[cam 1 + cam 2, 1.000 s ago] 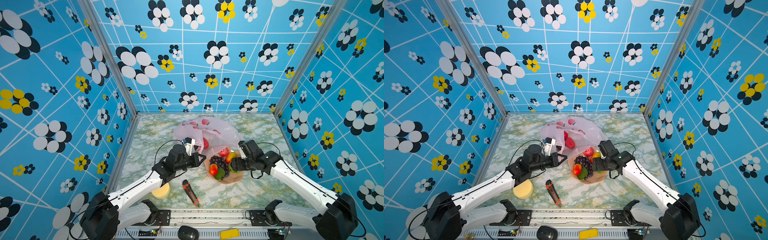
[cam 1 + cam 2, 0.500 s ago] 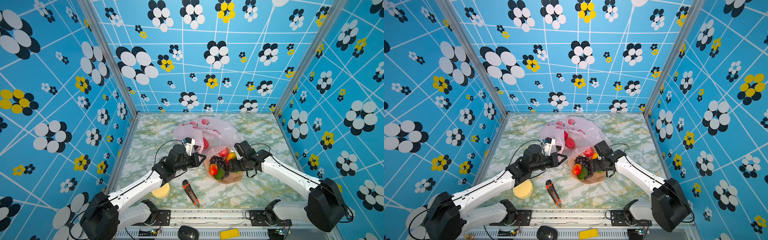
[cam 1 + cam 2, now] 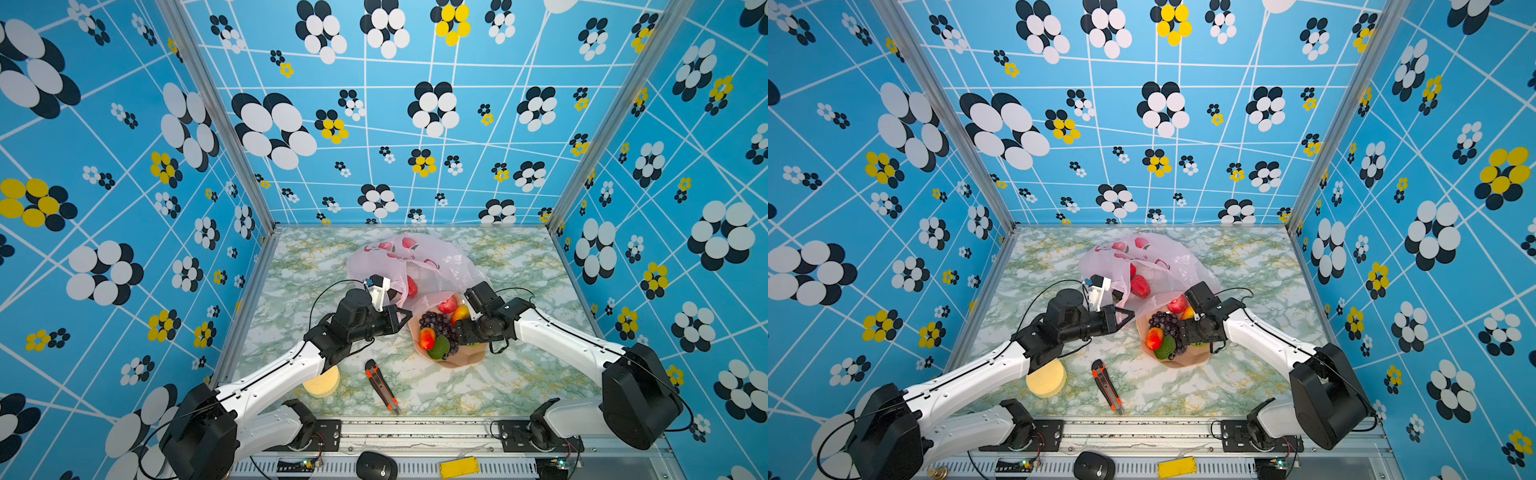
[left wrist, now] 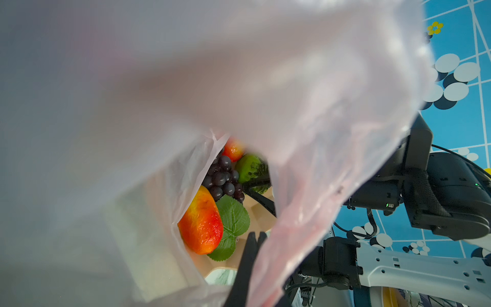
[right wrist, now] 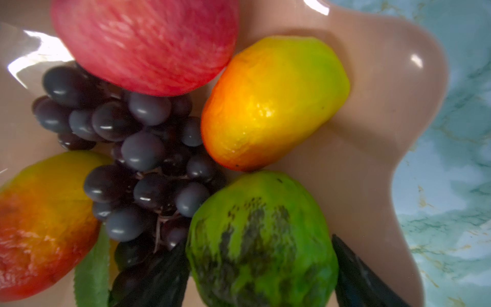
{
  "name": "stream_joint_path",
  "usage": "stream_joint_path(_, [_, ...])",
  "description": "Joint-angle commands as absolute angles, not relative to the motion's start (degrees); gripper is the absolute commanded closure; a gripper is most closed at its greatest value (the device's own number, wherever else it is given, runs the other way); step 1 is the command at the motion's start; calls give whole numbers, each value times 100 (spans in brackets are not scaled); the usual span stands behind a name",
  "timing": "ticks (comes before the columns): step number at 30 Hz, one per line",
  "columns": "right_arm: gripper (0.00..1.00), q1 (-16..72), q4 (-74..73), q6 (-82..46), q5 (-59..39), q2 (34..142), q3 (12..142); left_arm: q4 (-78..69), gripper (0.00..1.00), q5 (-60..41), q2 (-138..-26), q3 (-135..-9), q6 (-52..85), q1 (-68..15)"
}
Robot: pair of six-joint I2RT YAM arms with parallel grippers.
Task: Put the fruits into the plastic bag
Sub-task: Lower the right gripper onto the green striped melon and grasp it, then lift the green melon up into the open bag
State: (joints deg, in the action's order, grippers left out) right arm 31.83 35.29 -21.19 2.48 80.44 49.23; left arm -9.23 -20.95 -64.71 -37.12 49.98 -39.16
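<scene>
two pincers: left (image 3: 406,318) clamps bag (image 3: 415,257), mouth toward bowl (image 3: 462,362); right (image 5: 259,243) open astride green fruit (image 5: 261,210)

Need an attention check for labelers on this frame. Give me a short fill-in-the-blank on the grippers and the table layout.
1. The left gripper is shut on an edge of the ___.
2. In the bowl, the open right gripper straddles the ___, beside the grapes.
3. The utility knife lies on the table between the bowl and the yellow ___.

Missing words: plastic bag; green fruit; sponge.
</scene>
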Motion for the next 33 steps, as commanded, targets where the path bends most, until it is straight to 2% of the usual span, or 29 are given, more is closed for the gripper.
stream_joint_path(1, [23,3155,3611,-2065,312,8089,5025,-916,100,-2024,-6408,-3622,4997,-3959])
stream_joint_path(7, [32,3157,3586,-2105,393,7831,4981,-924,100,-2004,-6390,-3597,5009,-3959])
stream_joint_path(16, [40,3155,3503,-2110,502,7229,4896,-969,100,-2039,-6447,-3634,5021,-3962])
stream_joint_path(23, [42,3149,3243,-2294,248,6835,4775,-982,100,-2039,-6461,-3643,5027,-3965])
stream_joint_path(33, [42,3143,2527,-3001,-818,6776,4701,-984,100,-2045,-6461,-3642,5053,-3956])
